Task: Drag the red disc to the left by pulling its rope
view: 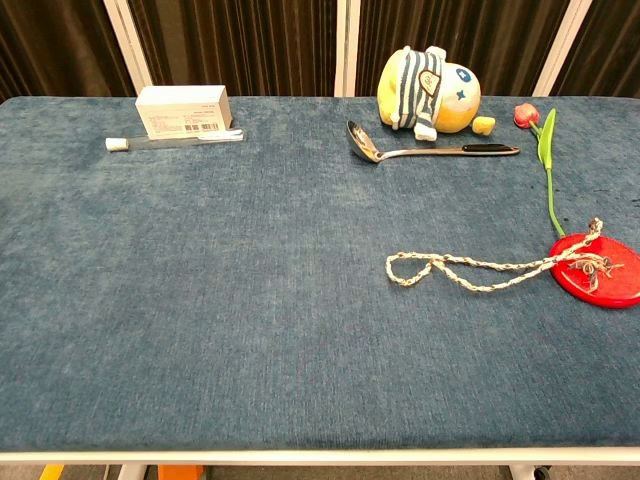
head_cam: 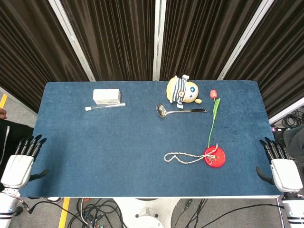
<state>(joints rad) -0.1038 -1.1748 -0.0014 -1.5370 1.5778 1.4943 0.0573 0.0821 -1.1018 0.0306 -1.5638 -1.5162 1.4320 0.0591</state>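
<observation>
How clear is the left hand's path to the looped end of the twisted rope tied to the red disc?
Probably clear: the left hand hovers open over the table's left edge, and only bare blue cloth lies between it and the rope's loop. The reach across is long, though.

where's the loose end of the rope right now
In the head view the rope lies flat on the table's front right part, its looped free end reaching left from the red disc, below the ladle.
</observation>
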